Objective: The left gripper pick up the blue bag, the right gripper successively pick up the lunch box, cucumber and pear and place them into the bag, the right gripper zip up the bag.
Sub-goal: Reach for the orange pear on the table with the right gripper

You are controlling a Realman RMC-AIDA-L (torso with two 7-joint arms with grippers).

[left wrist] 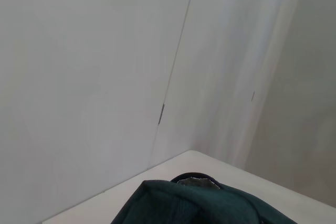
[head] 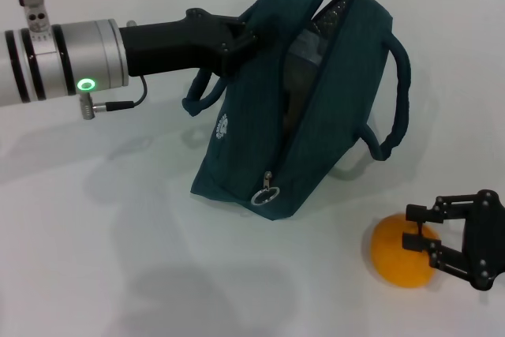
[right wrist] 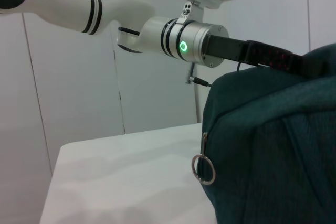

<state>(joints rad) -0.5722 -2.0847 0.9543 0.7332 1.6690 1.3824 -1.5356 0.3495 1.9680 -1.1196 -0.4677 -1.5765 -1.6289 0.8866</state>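
The pear [head: 402, 252] rests on the white table [head: 118, 258] near its front right corner, well apart from the bag [head: 300, 108], which lies toward the rear centre. The right gripper [head: 420, 228] is at the pear: its two fingers stand apart and bracket the pear's right side, one fingertip over the top of the fruit, one lower against its flank. Whether the pads touch the skin cannot be told. The pear is roundish with no marked long axis as seen here, so approach angle matters little. The right arm is by far the nearer to it.

The left gripper [head: 237, 37] reaches in from the left edge and is clamped on the bag's upper rim, propping the bag up at a tilt. The zipper is undone along the top; the opening faces up and toward the right, and the ring pull [head: 266, 194] hangs at the near, lower end of the zipper line. Dark contents show inside but cannot be identified; the lunch box and cucumber are not visible on the table.

Judged step: grasping the pear, then carrying it up and back-left to the opening.

The table is smooth and matt white. Plain pale wall panels stand behind it.
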